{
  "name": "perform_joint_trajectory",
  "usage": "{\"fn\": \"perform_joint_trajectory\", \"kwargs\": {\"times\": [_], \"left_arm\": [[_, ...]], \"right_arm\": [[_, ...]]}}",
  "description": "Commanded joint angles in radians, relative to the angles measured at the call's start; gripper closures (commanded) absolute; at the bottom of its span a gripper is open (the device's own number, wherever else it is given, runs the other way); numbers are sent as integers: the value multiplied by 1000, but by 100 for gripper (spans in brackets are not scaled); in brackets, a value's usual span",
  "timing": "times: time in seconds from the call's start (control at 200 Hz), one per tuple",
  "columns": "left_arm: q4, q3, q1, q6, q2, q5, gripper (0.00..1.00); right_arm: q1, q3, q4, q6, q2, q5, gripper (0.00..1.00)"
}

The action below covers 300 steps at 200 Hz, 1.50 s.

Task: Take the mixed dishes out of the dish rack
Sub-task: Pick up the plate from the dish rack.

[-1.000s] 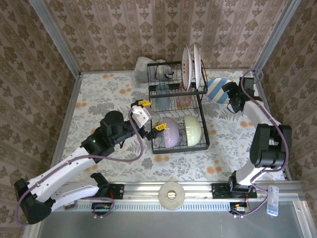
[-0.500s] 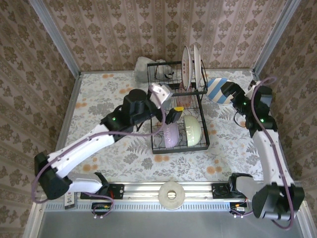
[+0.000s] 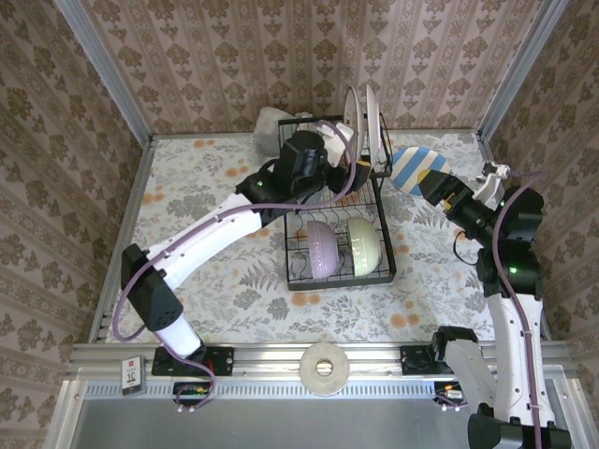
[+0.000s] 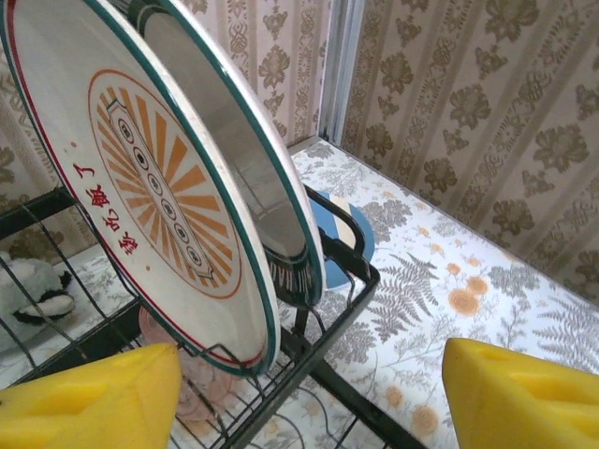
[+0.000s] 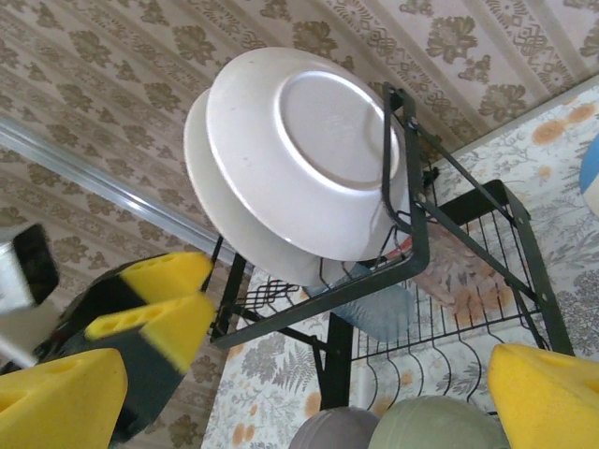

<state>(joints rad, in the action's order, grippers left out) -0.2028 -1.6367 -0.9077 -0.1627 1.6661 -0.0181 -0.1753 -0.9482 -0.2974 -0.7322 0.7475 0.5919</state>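
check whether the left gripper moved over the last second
Yes. In the top view the left gripper went from left of the dish rack to over its upper tier, beside the upright plates.

I'm finding the left half of the table [image 3: 201,187] lying open — plenty of room for an arm there. The dish rack [image 3: 288,262] is blocking the middle, and on its upper tier the patterned plate [image 4: 159,178] and the white plate [image 4: 234,159] behind it are standing almost touching, leaving only a sliver between. Rightward, the striped plate [image 3: 416,168] is crowding the strip between rack and wall [image 3: 562,140], just beside the right gripper [image 3: 445,190].
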Motion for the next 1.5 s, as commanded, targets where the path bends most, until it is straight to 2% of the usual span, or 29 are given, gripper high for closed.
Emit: {"fn": "perform_joint_trajectory", "kwargs": {"times": [0.0, 0.155, 0.29, 0.645, 0.965, 1.31, 1.495], "left_arm": [[-50, -71, 22, -77, 34, -31, 32], [-91, -142, 37, -101, 92, -34, 41], [-71, -164, 54, -132, 118, 23, 45], [-61, -197, 67, -157, 153, 63, 46], [-87, -267, 86, -200, 211, 96, 52], [-130, -327, 101, -212, 250, 117, 60], [-145, -356, 109, -222, 265, 134, 68]], "right_arm": [[-4, -44, -34, 20, -14, 50, 0], [-3, -44, -46, 21, -20, 54, 0], [-4, -22, -27, 6, -31, 59, 0], [-4, 5, -15, -17, -40, 60, 0], [-3, 18, -22, -21, -57, 59, 0], [-3, 42, -17, -33, -73, 56, 0], [-4, 47, -23, -29, -83, 50, 0]]}}
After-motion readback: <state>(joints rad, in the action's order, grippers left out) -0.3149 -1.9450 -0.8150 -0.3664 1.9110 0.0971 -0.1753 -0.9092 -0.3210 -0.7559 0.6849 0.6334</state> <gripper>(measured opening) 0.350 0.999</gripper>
